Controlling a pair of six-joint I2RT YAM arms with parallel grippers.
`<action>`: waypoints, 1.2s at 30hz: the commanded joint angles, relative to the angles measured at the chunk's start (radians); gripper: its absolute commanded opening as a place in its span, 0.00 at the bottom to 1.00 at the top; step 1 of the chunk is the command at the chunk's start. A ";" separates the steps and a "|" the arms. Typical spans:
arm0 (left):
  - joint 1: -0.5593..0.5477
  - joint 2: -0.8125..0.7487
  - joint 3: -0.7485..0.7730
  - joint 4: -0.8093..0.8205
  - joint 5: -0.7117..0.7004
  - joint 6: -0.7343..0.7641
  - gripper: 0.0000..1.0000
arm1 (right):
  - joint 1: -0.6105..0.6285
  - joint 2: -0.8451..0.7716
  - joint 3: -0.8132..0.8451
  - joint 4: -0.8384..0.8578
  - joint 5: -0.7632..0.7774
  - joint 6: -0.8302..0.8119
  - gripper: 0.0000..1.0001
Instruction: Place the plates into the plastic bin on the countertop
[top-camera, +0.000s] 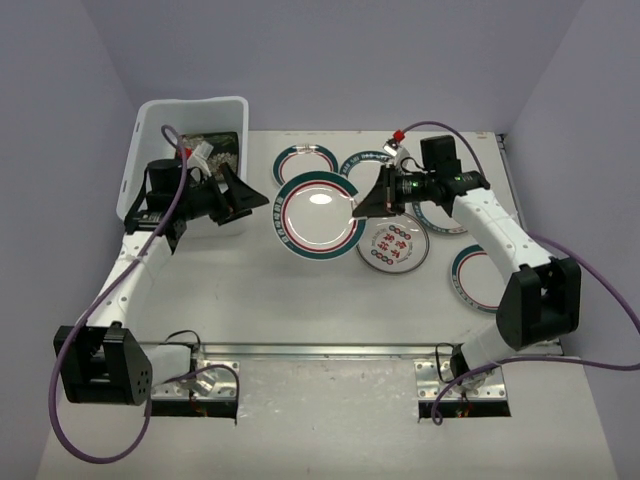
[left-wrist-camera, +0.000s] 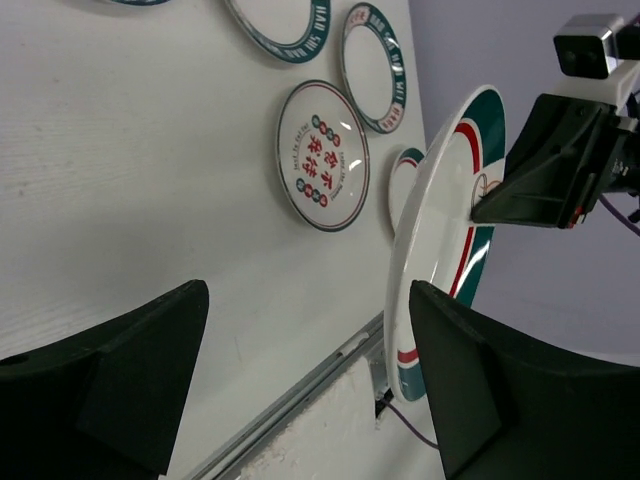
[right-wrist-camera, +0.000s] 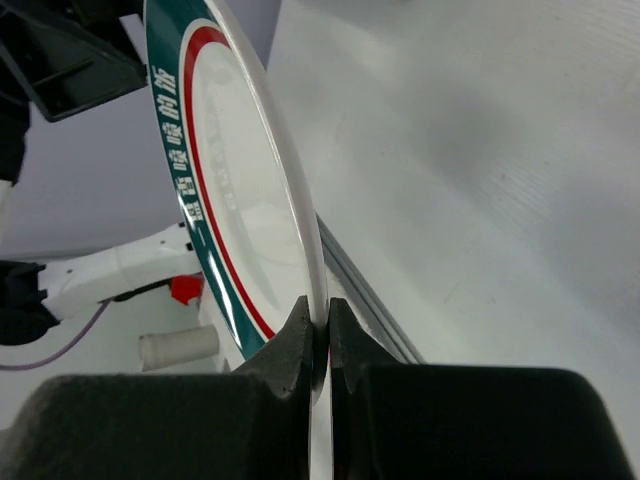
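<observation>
My right gripper (top-camera: 362, 205) is shut on the rim of a round white plate with a teal-red rim (top-camera: 320, 215) and holds it lifted and tilted over the countertop (top-camera: 250, 290). In the right wrist view the plate (right-wrist-camera: 230, 170) stands on edge between my right gripper (right-wrist-camera: 320, 330). My left gripper (top-camera: 250, 200) is open and empty beside the plastic bin (top-camera: 150, 120), pointing at the plate, close to its left edge. In the left wrist view the plate (left-wrist-camera: 440, 230) hangs beyond my left gripper (left-wrist-camera: 300, 380). A black flowered cloth item lies in the bin, partly hidden.
Round plates lie on the countertop: two teal-rimmed at the back (top-camera: 305, 160) (top-camera: 378, 165), a red-dark patterned one (top-camera: 395, 245), one under my right arm (top-camera: 445, 210), one at the right (top-camera: 487, 278). A metal strip (top-camera: 330, 349) runs along the near edge.
</observation>
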 joint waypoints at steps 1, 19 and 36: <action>-0.048 0.041 0.009 0.188 0.174 -0.034 0.72 | 0.012 -0.020 0.008 0.179 -0.190 0.134 0.00; -0.111 0.101 0.130 0.112 -0.125 -0.083 1.00 | 0.015 0.024 0.115 -0.078 0.117 -0.069 0.00; -0.165 0.169 0.034 0.286 -0.056 -0.209 0.92 | -0.010 0.027 0.012 0.269 -0.024 0.231 0.00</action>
